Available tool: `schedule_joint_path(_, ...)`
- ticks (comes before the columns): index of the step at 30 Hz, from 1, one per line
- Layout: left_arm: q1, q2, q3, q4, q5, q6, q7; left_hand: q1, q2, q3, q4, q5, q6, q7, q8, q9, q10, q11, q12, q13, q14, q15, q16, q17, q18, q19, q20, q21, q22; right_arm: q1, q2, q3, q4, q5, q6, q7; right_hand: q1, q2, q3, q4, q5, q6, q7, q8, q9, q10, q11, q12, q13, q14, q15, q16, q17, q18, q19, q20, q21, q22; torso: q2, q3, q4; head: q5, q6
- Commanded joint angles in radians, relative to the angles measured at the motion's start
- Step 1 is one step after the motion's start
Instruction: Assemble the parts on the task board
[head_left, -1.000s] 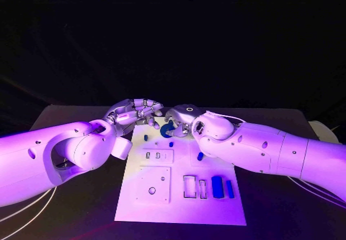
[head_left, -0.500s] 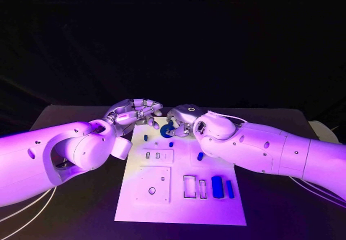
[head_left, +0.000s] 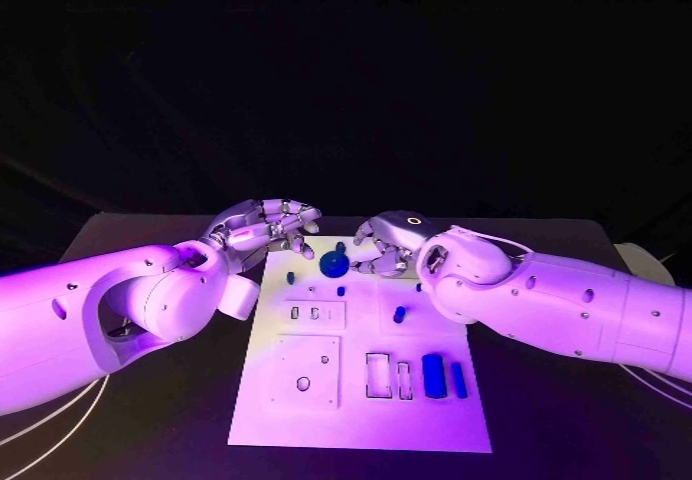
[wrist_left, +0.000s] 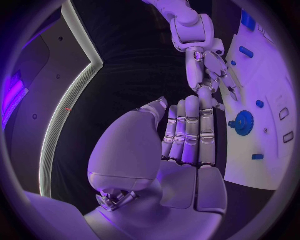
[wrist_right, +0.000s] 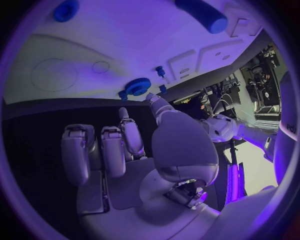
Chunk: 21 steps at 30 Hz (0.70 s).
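The setting is a robotics test laboratory or demonstration cell. A flat black table (head_left: 173, 400) carries a white rectangular task board (head_left: 361, 420) with machined recesses and small blue plastic parts, a purpose-made test fixture. Beyond the table the surroundings are dark, with no domestic furnishings visible. In the left wrist view, a curved pale light strip (wrist_left: 69, 105) runs along a dark panelled wall to one side of the table. In the right wrist view, cluttered equipment with cabling (wrist_right: 265, 70) stands beyond the board's edge.
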Motion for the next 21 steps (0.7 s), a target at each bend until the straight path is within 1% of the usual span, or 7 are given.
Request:
schedule_joint_path(1,0.001,0.001,0.001,-0.003,0.001,0.017,0.007,0.002,-0.003,0.001,-0.004,0.000,-0.003,0.002,-0.005,-0.001,0.001,0.005,-0.003,-0.001,0.008,0.001,-0.006,-0.001,0.004,-0.004,0.002,0.004,-0.001,0.013,-0.061,0.003,0.041,0.177,-0.053,0.089,0.042,0.006,0.015,-0.022,0.002,0.010,-0.002,-0.009,-0.002,0.005,-0.001,0.000,0.010,0.083,0.001,-0.008,0.186,-0.002,0.014,0.001,-0.012,0.149,-0.007,0.0001,-0.0059,-0.002,0.001)
schedule_joint_path(3,0.001,0.001,0.000,-0.005,0.001,0.019,0.008,0.002,-0.003,0.001,-0.004,0.000,-0.003,0.002,-0.005,-0.001,0.001,0.005,-0.003,-0.001,0.008,0.001,-0.006,-0.001,0.004,-0.004,0.002,0.004,-0.001,0.019,-0.114,0.003,0.067,0.241,-0.038,0.130,0.077,0.012,0.032,-0.042,0.002,0.009,0.000,-0.016,-0.004,0.001,-0.001,-0.005,0.006,0.082,0.001,-0.009,0.184,-0.002,0.012,0.000,-0.014,0.147,-0.011,0.0006,-0.0091,-0.003,0.001)
schedule_joint_path(5,0.001,0.002,0.000,-0.008,0.001,0.019,0.009,0.001,-0.003,0.001,-0.005,0.000,-0.003,0.002,-0.006,-0.002,0.002,0.005,-0.003,-0.002,0.008,0.001,-0.006,-0.001,0.004,-0.004,0.003,0.004,-0.001,0.023,-0.159,0.003,0.085,0.283,-0.023,0.163,0.096,0.012,0.041,-0.054,-0.004,0.007,0.001,-0.023,-0.007,-0.002,0.000,-0.008,0.004,0.081,0.002,-0.011,0.182,-0.001,0.009,0.000,-0.018,0.144,-0.014,0.0016,-0.0116,-0.004,0.001)
schedule_joint_path(9,0.001,0.004,0.000,-0.017,0.001,0.022,0.011,0.001,-0.003,0.001,-0.005,0.000,-0.003,0.002,-0.006,-0.002,0.002,0.005,-0.003,-0.002,0.008,0.001,-0.006,-0.001,0.004,-0.004,0.003,0.004,-0.001,0.026,-0.252,0.003,0.107,0.346,0.016,0.221,0.130,0.005,0.053,-0.080,-0.023,0.009,0.000,-0.037,-0.011,-0.004,-0.001,-0.012,0.002,0.081,0.001,-0.012,0.180,-0.001,0.010,0.001,-0.019,0.145,-0.019,0.0053,-0.0154,-0.003,0.001)
schedule_joint_path(11,0.001,0.005,0.000,-0.021,0.001,0.023,0.012,0.001,-0.004,0.000,-0.005,0.000,-0.002,0.002,-0.006,-0.002,0.002,0.005,-0.003,-0.002,0.007,0.001,-0.006,-0.001,0.004,-0.004,0.003,0.004,-0.002,0.024,-0.286,0.003,0.110,0.363,0.029,0.242,0.137,0.002,0.055,-0.086,-0.028,0.013,-0.001,-0.040,-0.012,-0.004,-0.001,-0.012,0.002,0.081,0.001,-0.013,0.180,-0.001,0.010,0.000,-0.019,0.145,-0.022,0.0073,-0.0175,-0.004,0.001)
schedule_joint_path(16,0.000,0.007,0.000,-0.034,0.001,0.027,0.014,0.001,-0.004,0.000,-0.005,0.000,-0.002,0.002,-0.006,-0.002,0.002,0.005,-0.003,-0.002,0.007,0.001,-0.006,-0.002,0.004,-0.004,0.003,0.004,-0.002,0.012,-0.340,0.002,0.107,0.388,0.041,0.277,0.145,-0.002,0.057,-0.093,-0.030,0.017,-0.002,-0.044,-0.014,-0.001,-0.003,-0.010,0.004,0.081,0.000,-0.012,0.181,-0.001,0.010,0.000,-0.019,0.146,-0.025,0.0130,-0.0214,-0.006,0.002)
schedule_joint_path(21,0.000,0.003,0.000,-0.048,0.002,0.025,0.016,0.001,-0.006,0.000,-0.006,0.000,-0.002,0.002,-0.006,-0.003,0.003,0.005,-0.004,-0.004,0.005,0.002,-0.008,-0.003,0.004,-0.006,0.003,0.003,-0.002,-0.004,-0.357,0.002,0.082,0.396,0.045,0.292,0.148,-0.004,0.058,-0.095,-0.030,0.018,-0.003,-0.046,-0.014,-0.001,-0.003,-0.011,0.004,0.081,0.000,-0.012,0.181,-0.001,0.010,0.000,-0.019,0.146,-0.026,0.0162,-0.0261,-0.014,0.001)
